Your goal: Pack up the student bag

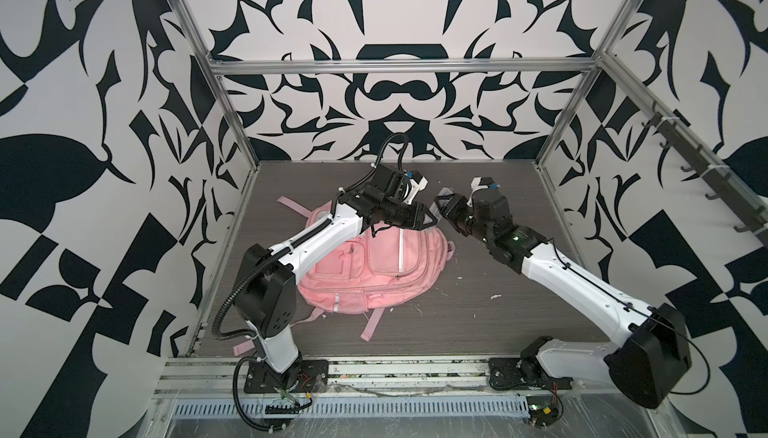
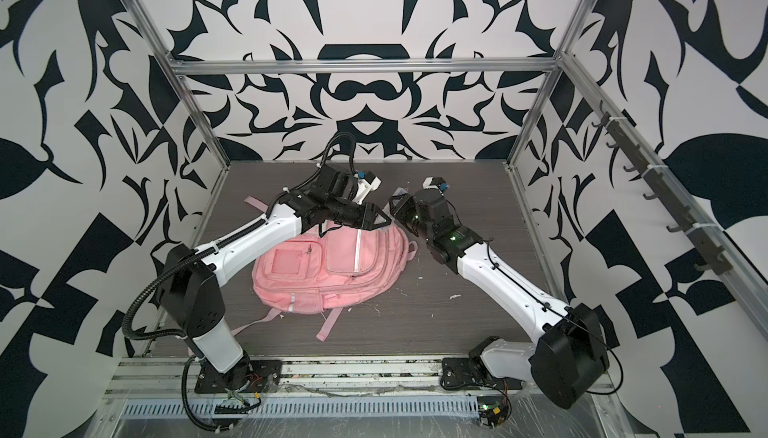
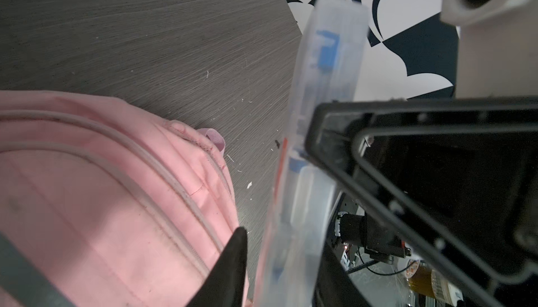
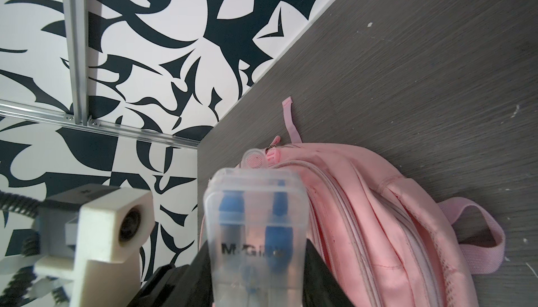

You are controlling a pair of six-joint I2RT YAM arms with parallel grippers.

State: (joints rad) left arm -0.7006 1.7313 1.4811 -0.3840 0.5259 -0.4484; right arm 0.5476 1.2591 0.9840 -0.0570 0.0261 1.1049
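Black-and-white patterned walls (image 1: 395,95) enclose a dark wood-grain tabletop (image 1: 478,311). The student bag (image 1: 374,265) lies flat, left of centre in both top views, pockets up. Its long axis runs from lower left to upper right, with the haul loop (image 1: 451,247) at the right end, and its zips look closed. Near that end the right gripper (image 1: 442,205) clamps a clear plastic pen case (image 4: 256,232). The left gripper (image 1: 430,220) sits close beside the case; I cannot tell whether it grips. This looks like a handover, so the left jaws should seat squarely before the right lets go.
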